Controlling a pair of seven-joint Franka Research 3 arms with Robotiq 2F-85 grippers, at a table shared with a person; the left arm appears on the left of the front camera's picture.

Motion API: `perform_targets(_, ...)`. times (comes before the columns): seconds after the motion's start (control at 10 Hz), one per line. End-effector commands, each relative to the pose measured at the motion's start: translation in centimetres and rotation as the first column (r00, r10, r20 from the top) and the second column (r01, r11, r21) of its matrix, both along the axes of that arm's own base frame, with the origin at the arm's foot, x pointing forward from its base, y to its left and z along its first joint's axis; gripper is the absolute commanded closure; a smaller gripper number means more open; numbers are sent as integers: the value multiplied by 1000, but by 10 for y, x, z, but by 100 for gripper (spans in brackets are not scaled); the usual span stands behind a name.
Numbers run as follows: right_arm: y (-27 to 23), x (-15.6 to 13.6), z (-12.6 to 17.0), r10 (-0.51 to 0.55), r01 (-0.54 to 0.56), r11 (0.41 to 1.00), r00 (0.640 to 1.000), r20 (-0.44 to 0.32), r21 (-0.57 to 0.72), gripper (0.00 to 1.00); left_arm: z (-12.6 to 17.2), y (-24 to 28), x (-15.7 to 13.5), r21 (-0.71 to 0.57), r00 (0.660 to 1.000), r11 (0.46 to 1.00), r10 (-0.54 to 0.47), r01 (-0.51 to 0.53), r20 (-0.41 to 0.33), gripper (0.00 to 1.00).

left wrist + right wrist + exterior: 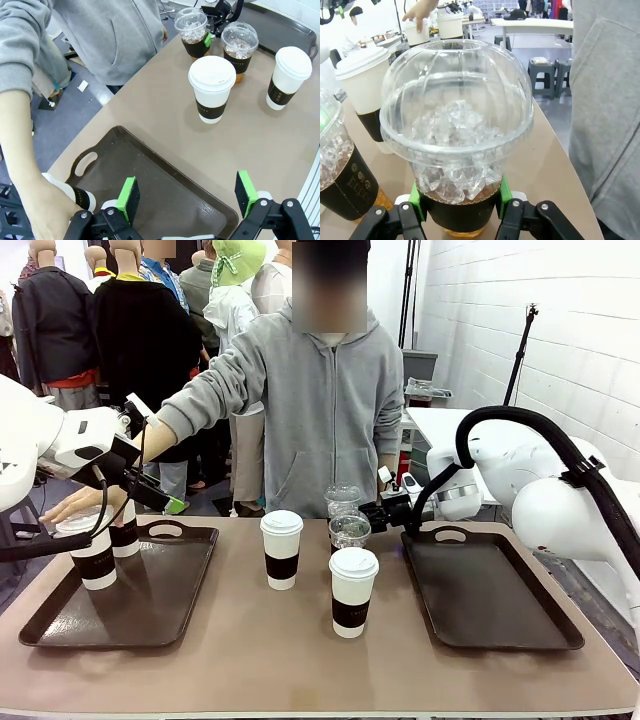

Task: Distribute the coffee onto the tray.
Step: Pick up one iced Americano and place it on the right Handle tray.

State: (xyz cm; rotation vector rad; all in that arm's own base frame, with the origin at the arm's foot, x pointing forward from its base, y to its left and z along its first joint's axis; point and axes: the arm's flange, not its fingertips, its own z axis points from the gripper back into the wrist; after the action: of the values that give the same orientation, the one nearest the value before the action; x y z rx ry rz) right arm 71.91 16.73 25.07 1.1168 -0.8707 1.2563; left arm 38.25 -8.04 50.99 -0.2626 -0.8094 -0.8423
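**Entry: far dome-lidded cup (pixel 457 135), iced coffee**

Location: mid-bench (pixel 300 660), on the person's side, between the left tray (pixel 150 610) and the right tray (pixel 490 590), on neither.

Hold: we record the right gripper (pixel 461 200) clamped on its dark sleeve, one green pad on each side, low on the cup.

Handling (our judgement):
- The thin clear plastic wall is soft and would buckle under a hard squeeze.
- The load of ice and amber drink makes it fairly heavy and prone to slosh.
- The dome lid is only pressed on and is no place to grip.
- The sleeve is the sound hold, giving stiffness and friction.
- It should be carried upright.

**Other stock**
- The near dome-lidded cup (pixel 350 532) stands just beside the first, on the robot's side.
- The farther white paper cup (pixel 281 550) and the nearer white paper cup (pixel 353 590) stand free mid-bench.
- On the left tray stand the front tray cup (pixel 97 560), with the person's hand (pixel 75 505) on its lid, and the rear tray cup (pixel 125 537).
- The right tray has no cup on it yet.
- The left gripper (pixel 187 197) hangs above the left tray with its jaws wide apart, holding nothing.

**Not made out**
- The held cup's base is hidden by the gripper, so we cannot tell whether it rests on the bench or is lifted.
- We cannot tell whether the two dome-lidded cups touch.
- The tray cups are partly covered by the person's hand and cut off at the bottom edge of the left wrist view.
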Motion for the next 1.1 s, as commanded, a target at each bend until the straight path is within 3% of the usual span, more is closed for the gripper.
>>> perform_targets(0.0,-12,5,30,-18,18,1000,999,38,-7,38,-2,2,2,-2,1000,1000,-5,5,3,0)
perform_targets(0.5,-87,-4,106,-86,90,995,990,111,-32,38,-2,2,2,-2,1000,1000,-5,5,3,0)
perform_targets(1.0,-166,-49,114,-76,86,995,982,170,-54,38,-2,2,2,-2,1000,1000,-5,5,3,0)
